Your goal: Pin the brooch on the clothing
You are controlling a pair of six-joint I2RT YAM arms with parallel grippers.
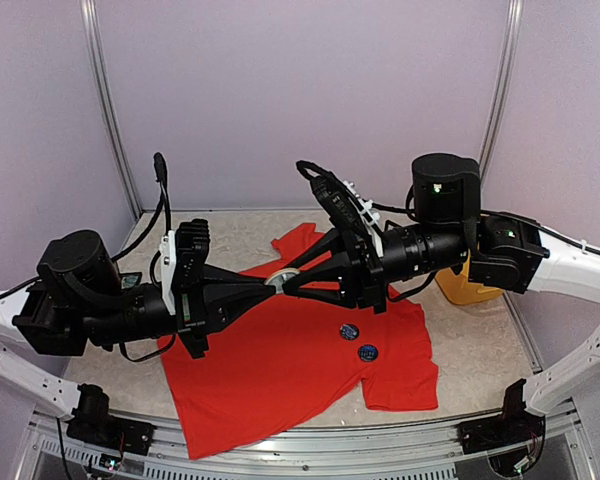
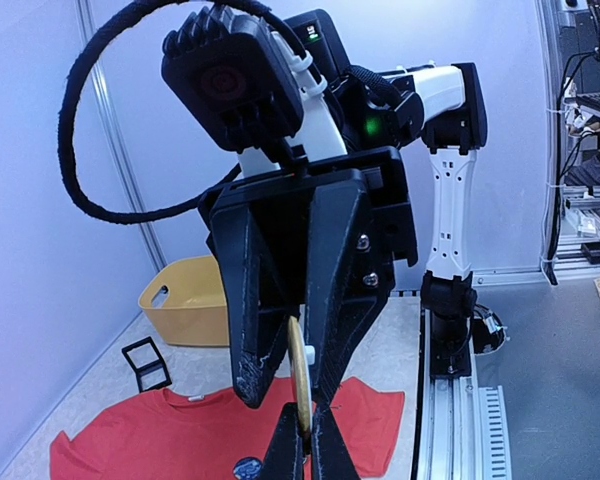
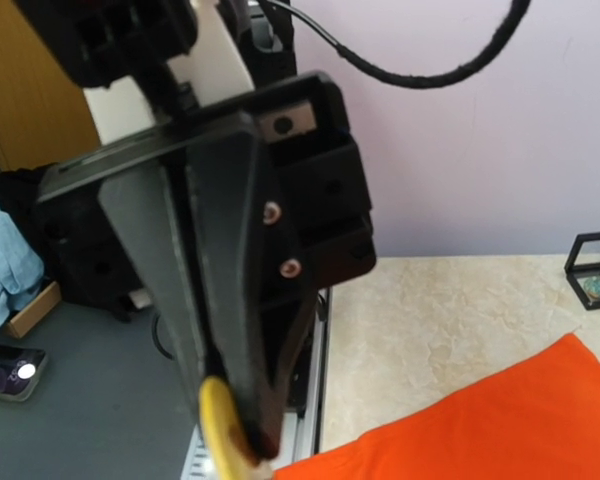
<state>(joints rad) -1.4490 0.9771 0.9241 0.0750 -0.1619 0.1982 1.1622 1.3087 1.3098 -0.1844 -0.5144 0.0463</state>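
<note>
Plain red-orange short-sleeved T-shirt (image 1: 270, 370) lies spread flat on pale speckled tabletop (image 1: 230, 235), just past the arm bases, with 2 small round dark badges (image 1: 349, 331) on its right half. Above the shirt the arms meet tip to tip. Left gripper (image 2: 305, 445) is clamped on thin round gold brooch (image 2: 300, 385), held in the air, off the fabric. Right gripper (image 2: 285, 392) has fingers flanking the same brooch; cannot tell if they grip it. Yellow plastic basket (image 1: 465, 290) sits far right.
</note>
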